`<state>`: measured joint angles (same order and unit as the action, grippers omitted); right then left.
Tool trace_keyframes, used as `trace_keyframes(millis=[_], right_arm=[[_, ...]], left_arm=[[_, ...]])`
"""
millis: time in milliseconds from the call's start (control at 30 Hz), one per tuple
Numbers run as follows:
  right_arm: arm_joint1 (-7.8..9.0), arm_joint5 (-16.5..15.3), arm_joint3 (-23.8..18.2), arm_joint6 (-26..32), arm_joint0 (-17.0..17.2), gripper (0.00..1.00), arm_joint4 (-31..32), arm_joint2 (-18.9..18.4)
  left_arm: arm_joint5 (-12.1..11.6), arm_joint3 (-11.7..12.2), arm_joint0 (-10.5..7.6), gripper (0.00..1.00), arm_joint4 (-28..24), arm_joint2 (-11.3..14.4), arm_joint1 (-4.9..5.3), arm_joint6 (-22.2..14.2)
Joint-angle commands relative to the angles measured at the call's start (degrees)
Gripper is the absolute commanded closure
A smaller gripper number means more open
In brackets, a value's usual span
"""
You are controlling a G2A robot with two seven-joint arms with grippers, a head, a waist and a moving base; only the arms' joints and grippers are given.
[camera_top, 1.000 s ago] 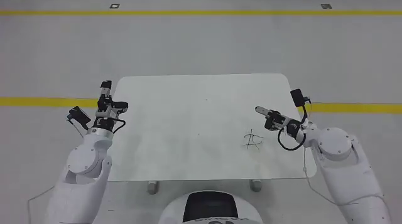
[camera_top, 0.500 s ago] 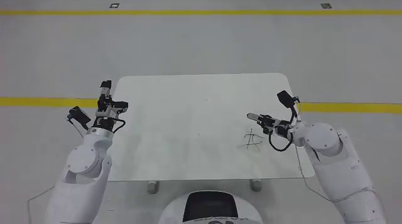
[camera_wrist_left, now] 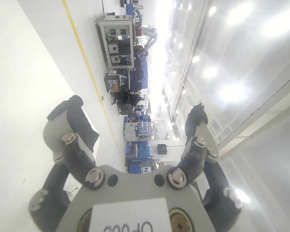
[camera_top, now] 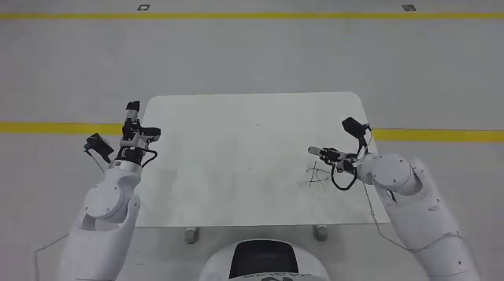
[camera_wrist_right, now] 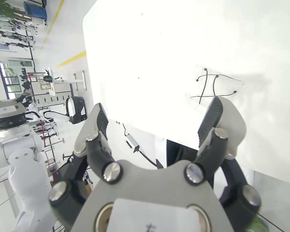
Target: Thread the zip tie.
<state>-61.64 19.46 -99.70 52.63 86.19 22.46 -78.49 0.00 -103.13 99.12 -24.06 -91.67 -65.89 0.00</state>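
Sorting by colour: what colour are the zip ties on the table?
The zip ties are black; right wrist view shows best.

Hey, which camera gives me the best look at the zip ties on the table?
The right wrist view: the black zip ties lie crossed on the white table, with their small heads distinct. The top view shows them as a small dark tangle on the robot's right side of the table. The left wrist view faces the room instead.

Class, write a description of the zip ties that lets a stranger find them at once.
Start at the white table, then go to its near right part, where the right tool hovers. Close by that tool lie a few thin black zip ties, crossed over one another; their dark, wiry lines stand out against the pale top.
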Motion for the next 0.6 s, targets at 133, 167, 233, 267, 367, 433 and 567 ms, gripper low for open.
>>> trace_keyframes(millis=[133,167,233,267,367,433,567], right_arm=[[-0.01,0.02,2.34,5.49,-2.97,0.00,8.23,5.41],[-0.09,0.02,2.87,5.69,-3.61,0.00,8.99,5.97],[-0.35,0.02,4.21,7.03,-4.97,0.00,10.38,7.62],[-0.48,0.02,4.77,7.29,-5.53,0.00,10.71,8.17],[-0.94,0.02,6.74,8.53,-7.31,0.00,11.91,10.08],[-1.27,0.02,8.38,9.39,-8.47,0.00,12.48,11.12],[-1.89,0.02,11.41,10.25,-10.06,0.00,13.99,12.52]], left_arm=[[0.00,0.00,0.00,0.00,0.00,0.00,0.00,0.00],[0.00,0.00,0.00,0.00,0.00,0.00,0.00,0.00],[0.00,0.00,0.00,0.00,0.00,0.00,0.00,0.00],[0.00,0.00,0.00,0.00,0.00,0.00,0.00,0.00],[0.00,0.00,0.00,0.00,0.00,0.00,0.00,0.00],[0.00,0.00,0.00,0.00,0.00,0.00,0.00,0.00],[0.00,0.00,0.00,0.00,0.00,0.00,0.00,0.00]])
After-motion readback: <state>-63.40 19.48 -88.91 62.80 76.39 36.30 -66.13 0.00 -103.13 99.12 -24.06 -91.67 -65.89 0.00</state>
